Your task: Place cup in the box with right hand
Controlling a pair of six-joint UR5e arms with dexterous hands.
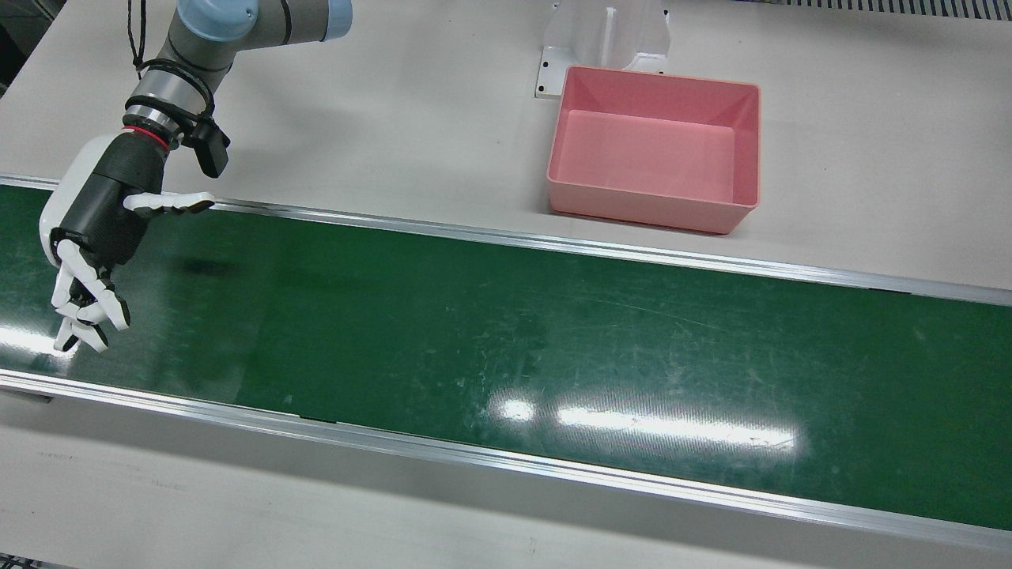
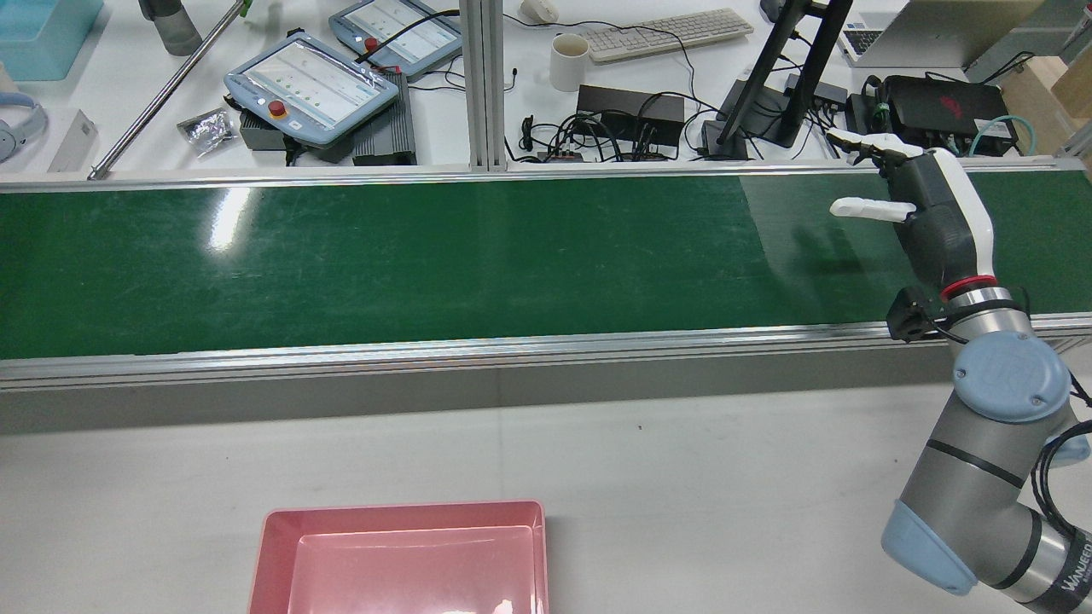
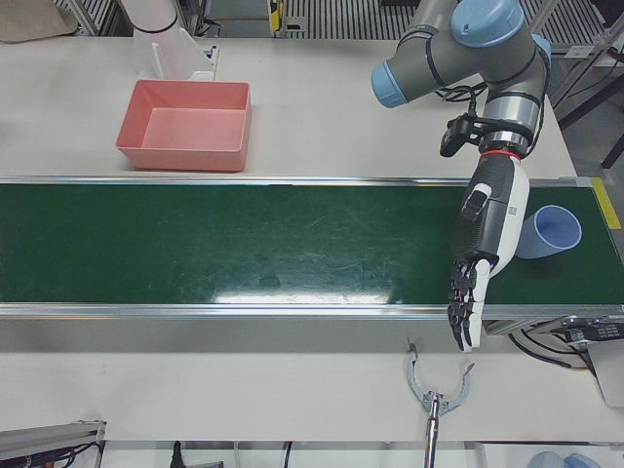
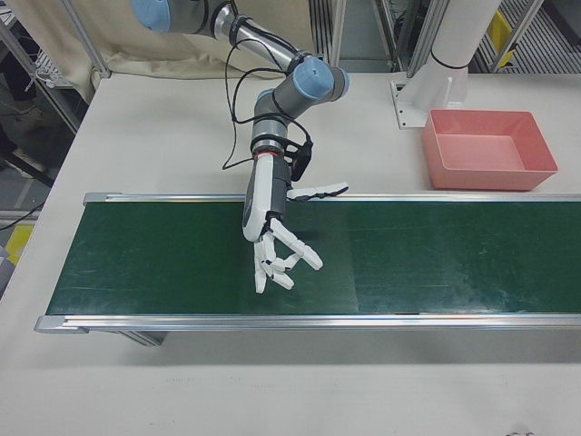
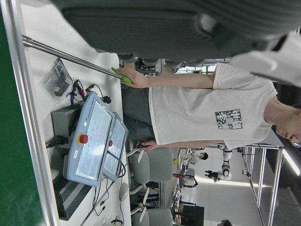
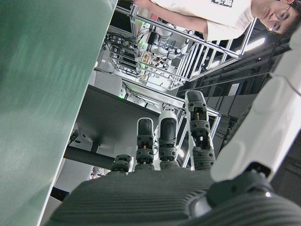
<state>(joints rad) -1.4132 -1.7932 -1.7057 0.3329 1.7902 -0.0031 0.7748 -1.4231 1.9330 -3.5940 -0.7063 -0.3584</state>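
The right hand (image 1: 91, 237) hangs over the green conveyor belt (image 1: 506, 340) with its palm facing sideways. Its fingers (image 1: 83, 312) are spread and only loosely curled, and the thumb sticks out sideways along the belt. It is wide open, grips nothing and touches nothing that can be seen.

The cup (image 3: 551, 232) shows only in the left-front view. It is pale blue and stands upright at the right-hand end of the belt in that view, well apart from the right hand. Just beside it hangs the left hand (image 3: 483, 244), with its fingers stretched out toward the belt's near edge and nothing in them. This hand overlaps the cup's left side in that view, so whether they touch cannot be told.

The pink box (image 1: 747, 142) stands on the white table (image 1: 395, 103) just beyond the belt's far rail, between the two arms and beside a white pedestal (image 1: 605, 35).
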